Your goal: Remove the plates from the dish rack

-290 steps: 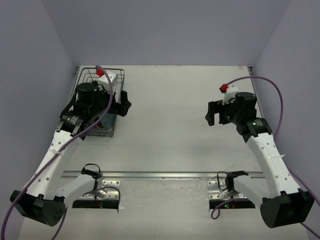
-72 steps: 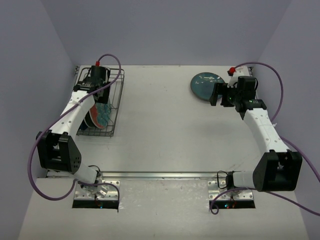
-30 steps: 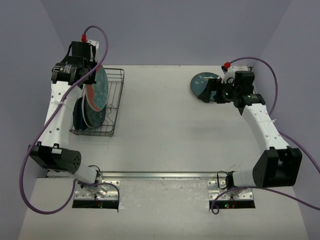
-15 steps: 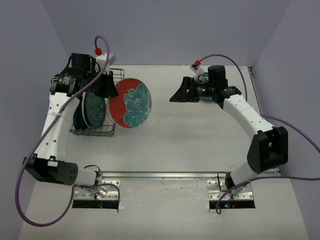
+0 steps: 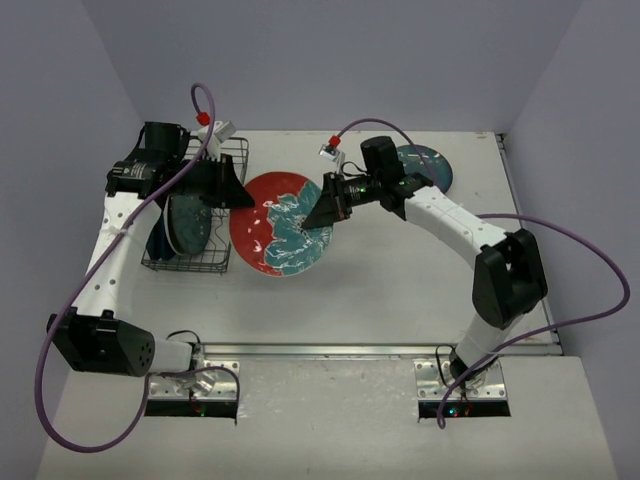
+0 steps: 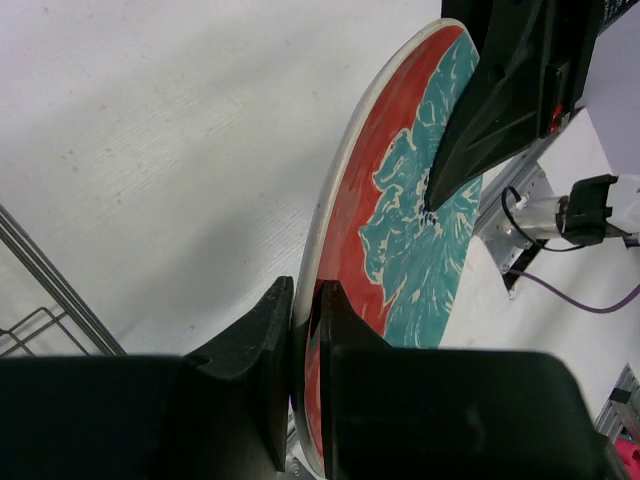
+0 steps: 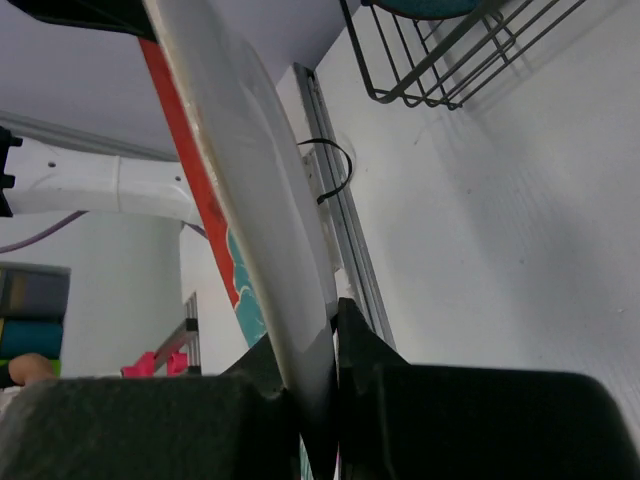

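i have the red plate point(image 5: 278, 235) up in the air between both arms, over the table point(image 5: 380, 290) and just to the right of the dish rack point(image 5: 200, 268). the plate is tilted, its teal flower face turned up toward the top camera

the left gripper point(image 5: 232, 192) is clamped on the plate's left rim. in the left wrist view, its fingers point(image 6: 262, 350) pinch the pale edge from both sides, with the painted face point(image 6: 400, 240) running away from them

the right gripper point(image 5: 322, 215) is clenched on the opposite rim. in the right wrist view, the jaws close over the edge, the plate's pale underside point(image 7: 250, 200) fills the middle of the view, and a corner of the wire rack point(image 7: 440, 70) shows at the top

so both tools grip the same plate, one on each side, and it touches neither the rack nor the table

in the rack i see two more plates standing on edge, a teal patterned one point(image 5: 188, 222) and a dark blue one point(image 5: 155, 238) just to its left. the dark teal plate point(image 5: 432, 165) lies flat at the far right of the table, partly behind my right arm
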Controlling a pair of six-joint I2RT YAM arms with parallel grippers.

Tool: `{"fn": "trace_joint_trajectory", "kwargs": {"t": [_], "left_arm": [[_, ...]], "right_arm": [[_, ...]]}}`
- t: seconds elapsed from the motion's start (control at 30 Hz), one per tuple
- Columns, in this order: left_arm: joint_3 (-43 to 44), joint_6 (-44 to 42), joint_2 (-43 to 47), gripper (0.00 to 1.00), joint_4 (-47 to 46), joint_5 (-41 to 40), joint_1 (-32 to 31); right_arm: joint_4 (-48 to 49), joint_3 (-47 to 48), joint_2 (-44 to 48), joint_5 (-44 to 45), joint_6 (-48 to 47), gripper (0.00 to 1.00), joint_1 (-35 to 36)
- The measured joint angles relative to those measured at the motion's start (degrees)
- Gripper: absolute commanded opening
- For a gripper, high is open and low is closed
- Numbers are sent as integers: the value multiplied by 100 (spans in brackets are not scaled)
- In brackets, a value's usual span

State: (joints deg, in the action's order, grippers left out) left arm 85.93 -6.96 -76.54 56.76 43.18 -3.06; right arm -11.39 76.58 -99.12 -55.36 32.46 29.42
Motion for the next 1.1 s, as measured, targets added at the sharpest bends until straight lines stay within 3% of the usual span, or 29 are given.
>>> {"fn": "trace_joint_trajectory", "kwargs": {"t": [0.07, 0.1, 0.13, 0.17, 0.2, 0.23, 0.4, 0.57, 0.77, 0.9, 1.1], "left_arm": [[-35, 52, 3, 3, -21, 147, 87], [-35, 76, 29, 10, -47, 160, 81], [-35, 97, 51, 25, -82, 150, 62], [-35, 119, 61, 76, -126, 133, 44], [-35, 162, 70, 93, -197, 91, 28], [-35, 215, 71, 100, -276, 10, 9], [-24, 615, 169, 100, -552, -874, -26], [-9, 886, 193, 100, -749, -1686, -23], [-9, 1020, 193, 100, -859, -2116, -23], [-9, 1033, 193, 100, -892, -2309, -22], [12, 1029, 191, 100, -892, -2496, 5]], "right_arm": [[124, 21, 12, -128, -36, 0, -20], [148, 18, 7, -162, 10, 0, -54], [192, 9, -3, -215, 76, 0, -101], [235, -3, -8, -263, 149, 0, -152], [254, -7, -8, -291, 232, 0, -173], [265, -19, -8, -294, 338, 0, -215], [126, -181, -225, -9, 800, 0, -885], [127, -170, -920, 313, 1371, 0, -2470], [4, 392, -1954, 1156, 1697, 0, -4132], [-216, 1163, -2601, 1563, 1777, 0, -4448], [-279, 1754, -3066, 1629, 1817, 0, -4324]]}}
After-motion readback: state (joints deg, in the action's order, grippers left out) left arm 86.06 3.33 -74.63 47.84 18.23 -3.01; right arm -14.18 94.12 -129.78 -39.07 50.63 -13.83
